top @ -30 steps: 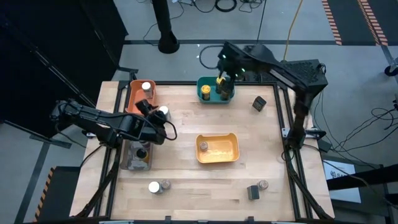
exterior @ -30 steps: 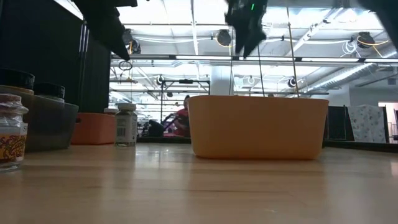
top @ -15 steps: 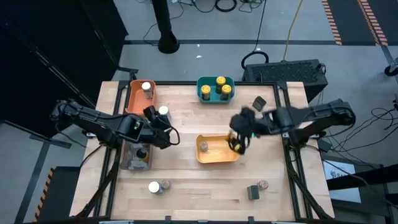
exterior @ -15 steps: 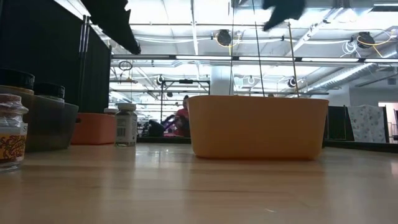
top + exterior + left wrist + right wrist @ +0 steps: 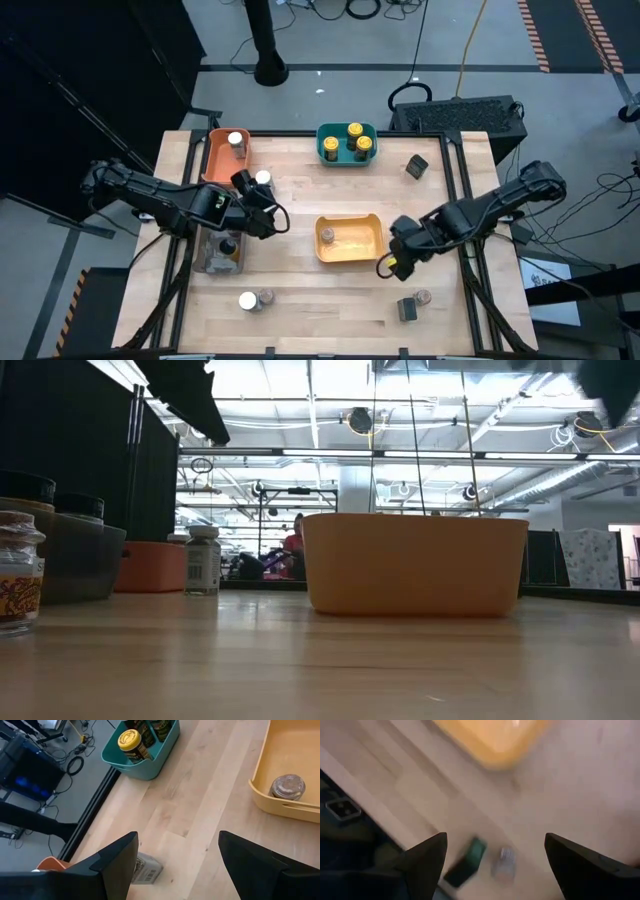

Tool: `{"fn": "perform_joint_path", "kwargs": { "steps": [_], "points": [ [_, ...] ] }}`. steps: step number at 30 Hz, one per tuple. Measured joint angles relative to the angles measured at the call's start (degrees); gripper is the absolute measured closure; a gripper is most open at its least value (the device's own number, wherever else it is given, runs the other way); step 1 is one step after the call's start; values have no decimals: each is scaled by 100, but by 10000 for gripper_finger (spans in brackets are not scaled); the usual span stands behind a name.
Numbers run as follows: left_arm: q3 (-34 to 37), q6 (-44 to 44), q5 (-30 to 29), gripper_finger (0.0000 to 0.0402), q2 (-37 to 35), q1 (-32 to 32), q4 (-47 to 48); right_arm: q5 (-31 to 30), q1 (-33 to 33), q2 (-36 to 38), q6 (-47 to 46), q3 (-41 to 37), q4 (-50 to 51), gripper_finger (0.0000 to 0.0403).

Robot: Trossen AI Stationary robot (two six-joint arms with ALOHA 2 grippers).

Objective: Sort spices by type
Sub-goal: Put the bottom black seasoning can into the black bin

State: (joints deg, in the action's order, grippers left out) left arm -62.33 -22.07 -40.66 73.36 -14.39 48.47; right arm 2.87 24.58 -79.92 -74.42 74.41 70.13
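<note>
Right gripper (image 5: pixel 392 262), fingers spread and empty, has swung from the teal bin (image 5: pixel 329 152) toward the grey-lidded jar (image 5: pixel 423 298) by the table's front edge, likely next pickup; left gripper (image 5: pixel 262 213) waits open.

Open tabletop (image 5: pixel 300 205) between teal bin (image 5: pixel 346 155) and yellow bin (image 5: pixel 350 240). Front strip clear between jar pair (image 5: pixel 256 299) on the left and black box with jar (image 5: pixel 415 305) on the right. Left side crowded: orange bin (image 5: pixel 217 160), grey bin (image 5: pixel 220 252), white-lidded jar (image 5: pixel 263 179).

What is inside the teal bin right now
The teal bin holds three yellow-lidded spice jars, standing upright. Whether anything smaller lies beneath them cannot be seen.
</note>
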Motion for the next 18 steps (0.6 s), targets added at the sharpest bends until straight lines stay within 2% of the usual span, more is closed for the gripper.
{"fn": "perform_joint_path", "kwargs": {
  "steps": [4,10,18],
  "points": [
    [0,89,-12,118,0,0,-1,494,136,-2,-827,0,380,83],
    [0,383,-219,118,0,15,-4,791,382,-2,-1723,0,461,83],
    [0,889,-503,118,0,22,-9,779,828,-2,-2844,0,345,83]
  ]
}}
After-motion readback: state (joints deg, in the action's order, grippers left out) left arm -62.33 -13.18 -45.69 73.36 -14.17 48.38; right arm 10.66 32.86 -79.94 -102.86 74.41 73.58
